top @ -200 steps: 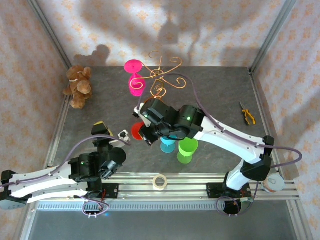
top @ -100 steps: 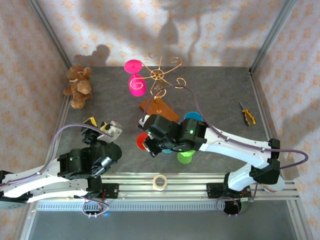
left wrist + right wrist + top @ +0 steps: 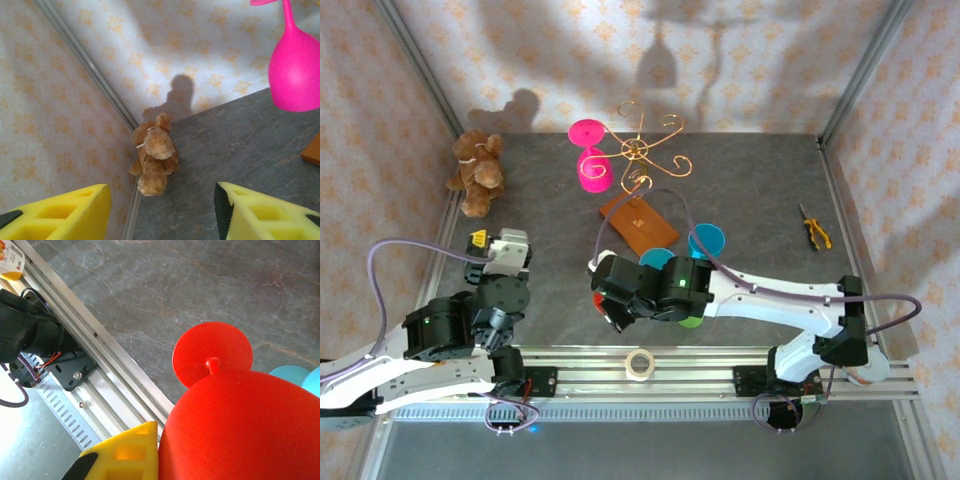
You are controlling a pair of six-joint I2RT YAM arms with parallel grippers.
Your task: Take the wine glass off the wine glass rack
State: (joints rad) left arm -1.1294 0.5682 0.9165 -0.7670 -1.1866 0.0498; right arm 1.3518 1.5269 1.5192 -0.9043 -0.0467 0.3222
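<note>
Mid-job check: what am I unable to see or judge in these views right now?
- Right wrist view: the bowl of the red wine glass hides where the fingers meet it.
- Top view: the green glass lies mostly under the right arm; upright or tipped, I cannot tell.
- Left wrist view: the foot of the pink wine glass is cut by the top edge, so how it hangs on the wine glass rack is unclear.
</note>
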